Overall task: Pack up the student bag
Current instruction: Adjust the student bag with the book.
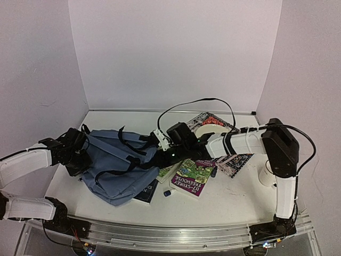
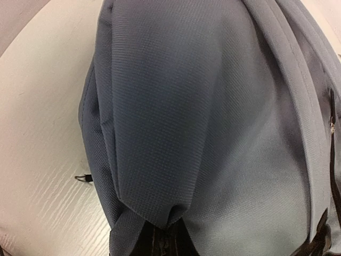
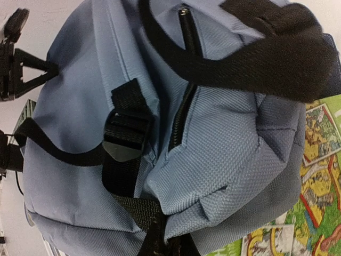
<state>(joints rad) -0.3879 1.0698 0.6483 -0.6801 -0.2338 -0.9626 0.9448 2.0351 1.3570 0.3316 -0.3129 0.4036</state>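
"Student bag [image 1: 114, 165]: where is it lying?"

"The grey-blue student bag is lying flat on the white tabletop [image 1: 234, 200], left of centre. Its black straps [image 3: 256, 58] are trailing across its upper side."

"What is lying nearest the front edge?"

"A dark book [image 1: 146, 193] is poking out from under the bag's near corner. A green-and-purple Treehouse book [image 1: 193, 177] is lying just beside it to the right, clear of the bag."

"And what are the hands doing?"

"The left hand [image 1: 80, 157] is pinching a fold of fabric at the bag's left end, and its wrist camera is showing the cloth bunching into the closed grip [image 2: 160, 240]. The right hand [image 1: 161, 145] is clamping the bag's right end, with fabric and a black strap gathering into its grip [image 3: 165, 240]."

"Farther back?"

"A patterned placemat [image 1: 234, 161] is lying beneath the right arm [image 1: 240, 143]. Its red-patterned part [image 1: 210, 120] is sitting farthest back."
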